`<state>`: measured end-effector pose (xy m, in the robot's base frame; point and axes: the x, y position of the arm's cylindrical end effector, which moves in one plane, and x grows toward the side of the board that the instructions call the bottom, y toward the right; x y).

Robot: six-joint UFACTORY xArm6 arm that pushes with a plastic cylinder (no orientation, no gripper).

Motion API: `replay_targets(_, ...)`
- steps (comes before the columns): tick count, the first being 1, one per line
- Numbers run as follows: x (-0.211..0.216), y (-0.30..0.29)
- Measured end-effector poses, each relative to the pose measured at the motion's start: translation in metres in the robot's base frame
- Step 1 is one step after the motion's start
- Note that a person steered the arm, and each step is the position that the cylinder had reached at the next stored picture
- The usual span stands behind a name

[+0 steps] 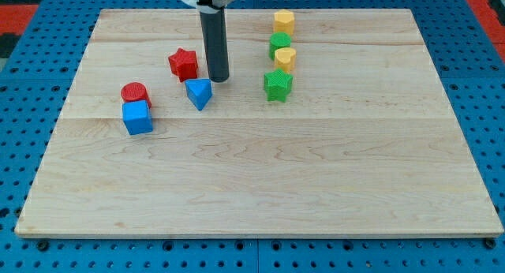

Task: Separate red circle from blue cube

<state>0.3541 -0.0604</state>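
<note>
Counting blocks: 2 red [136, 92], 2 blue [138, 117], 2 green [278, 84], 2 yellow [284, 21].

one view – high, angled down over the whole board [260, 186]

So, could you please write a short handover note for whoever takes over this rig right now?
My tip rests on the board beside the red star and the blue triangle, just above the triangle, to the right of the pair.
The red circle sits directly above the blue cube, apparently touching, near the view's left.
Done: nothing visible yet.
Left: bring the tip to the pair and push the two apart.
</note>
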Motion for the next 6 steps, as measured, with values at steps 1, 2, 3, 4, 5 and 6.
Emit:
replay_targets(1, 0.049, -0.034)
replay_targets(2, 0.074, -0.036)
replay_targets(3, 0.041, -0.043)
replay_targets(4, 0.04, -0.091)
replay_targets(5, 0.04, -0.126)
replay_targets(6, 0.045, -0.161)
